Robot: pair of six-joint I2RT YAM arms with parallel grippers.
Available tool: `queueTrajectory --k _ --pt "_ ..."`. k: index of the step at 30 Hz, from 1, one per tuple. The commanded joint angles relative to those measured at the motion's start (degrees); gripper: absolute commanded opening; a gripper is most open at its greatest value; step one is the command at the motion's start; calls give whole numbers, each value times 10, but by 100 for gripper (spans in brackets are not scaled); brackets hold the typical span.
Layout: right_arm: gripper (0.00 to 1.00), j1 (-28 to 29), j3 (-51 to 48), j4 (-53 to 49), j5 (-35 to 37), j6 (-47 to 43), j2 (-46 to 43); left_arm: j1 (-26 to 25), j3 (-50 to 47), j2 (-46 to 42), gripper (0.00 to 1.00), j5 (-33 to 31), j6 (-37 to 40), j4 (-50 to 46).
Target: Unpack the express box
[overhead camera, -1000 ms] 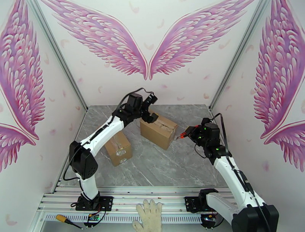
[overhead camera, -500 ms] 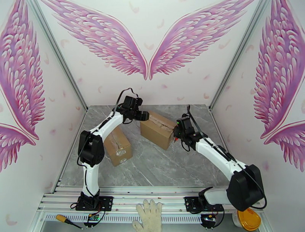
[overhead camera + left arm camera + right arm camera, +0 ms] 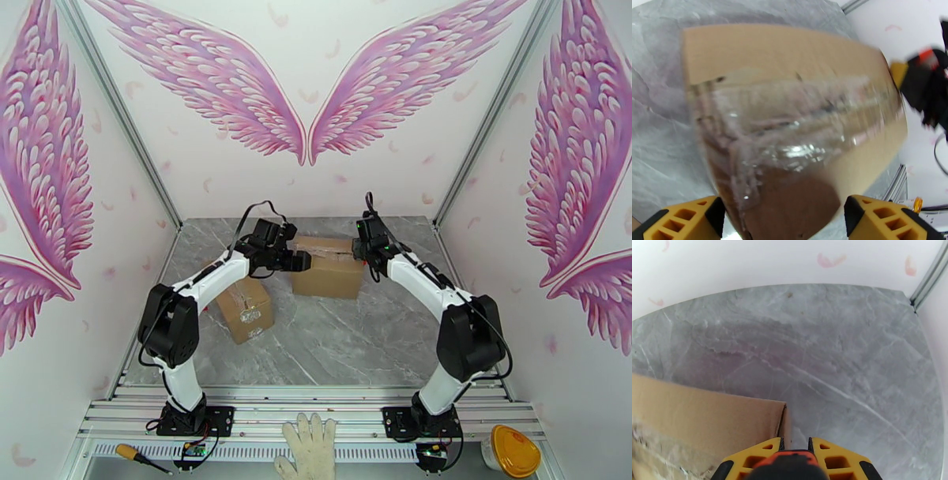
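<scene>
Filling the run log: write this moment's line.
left gripper: open, straddling taped box | right gripper: shut beside box corner

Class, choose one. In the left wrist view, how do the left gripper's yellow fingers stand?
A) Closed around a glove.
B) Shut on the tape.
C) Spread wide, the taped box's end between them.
C: the left gripper is open, one finger at each side of the taped cardboard box.

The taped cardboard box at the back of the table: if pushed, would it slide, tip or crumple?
It would probably slide: the box sits flat and low on the smooth table. Its straight edges suggest stiff walls, unlikely to crumple. The glossy tape on top may be slippery to grip.
</scene>
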Motion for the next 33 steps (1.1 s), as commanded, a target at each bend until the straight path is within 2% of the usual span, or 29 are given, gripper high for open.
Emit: queueTrajectory --k 1,5,9,12,16,18,22,27,33 --pt "0 -8 46 -23 -33 -32 14 -29 0 -55 86 -26 26 -22" --pt "0 -24 31 -34 -18 -36 -19 -23 32 -77 87 -80 65 -56" --pt "0 -33 -4 -51 11 -41 -67 -14 92 -64 88 -93 114 -82" --pt "0 -38 -26 -84 41 -37 -98 -2 146 -25 88 -95 136 -92" --pt "0 -40 -89 -105 66 -21 -175 16 257 68 88 -76 140 -118" --pt "0 -40 -123 -113 51 -5 -217 23 308 115 87 -59 145 -137" --pt "0 -26 -196 -114 -27 46 -283 34 378 188 86 -28 138 -162" --pt "0 22 -255 -71 -63 105 -317 35 356 208 85 7 133 -160" --pt "0 36 -231 6 -99 141 -239 34 222 136 82 57 108 -90"
